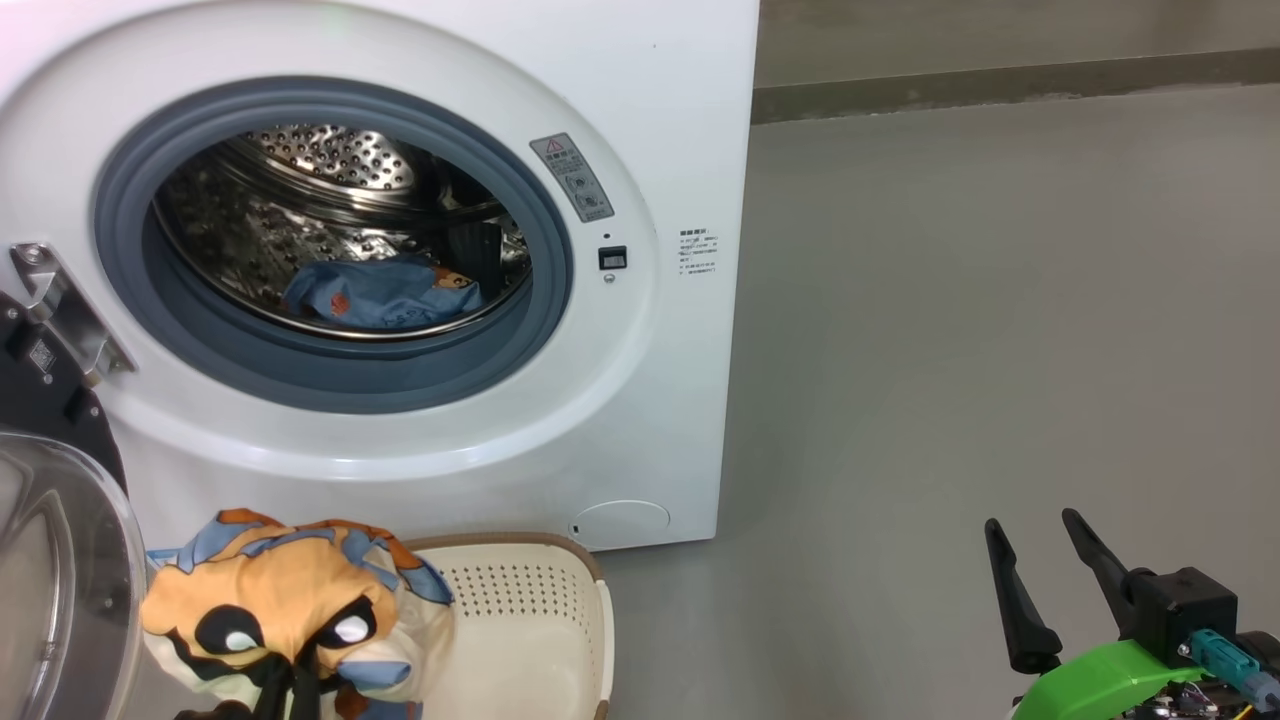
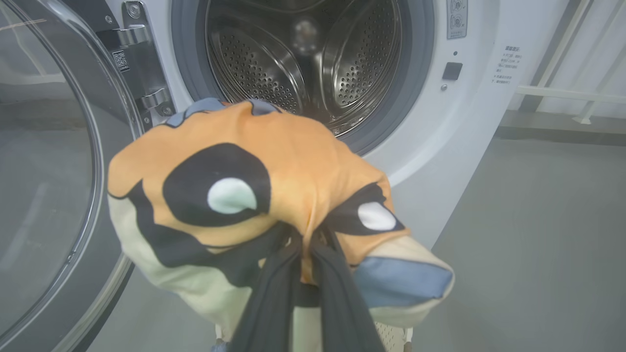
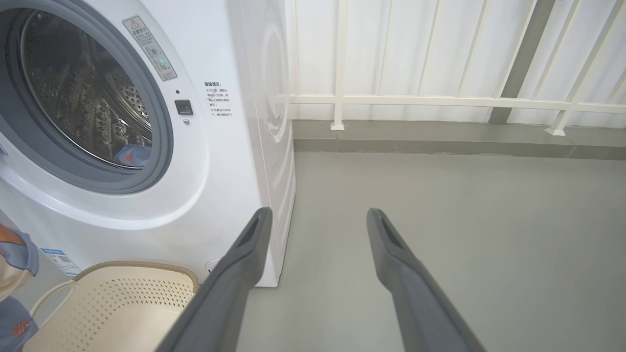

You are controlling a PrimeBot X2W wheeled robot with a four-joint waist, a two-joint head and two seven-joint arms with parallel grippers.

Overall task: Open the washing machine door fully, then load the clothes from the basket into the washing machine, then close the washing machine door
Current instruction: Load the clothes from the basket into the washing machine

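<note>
The left claw is pinched shut on a fold of the orange and cream garment. Its two dark fingers meet where the cloth gathers between the two black-and-white cartoon eyes. The garment bulges up and over the fingertips and hangs down on both sides of them, with a blue patch at the lower right in the left wrist view. Seen along the claw, the garment sits between the fingers and the round opening of the washing machine, covering its lower edge.

In the head view the bundle is held up over the left end of the basket, below the grey gasket and in front of the machine's lower front. Just to its left stands the washing machine door, swung wide open on its metal hinge. Whether cloth and glass touch cannot be told. The basket stands on the floor close against the machine, near the round cap.

Further in, the light blue garment with orange prints lies at the bottom of the perforated steel drum, behind the gasket lip.

The right claw holds nothing, its fingers spread wide apart. It hangs over bare floor to the right of the machine, well apart from the basket and both garments. Beyond it a white railing runs along the wall.
</note>
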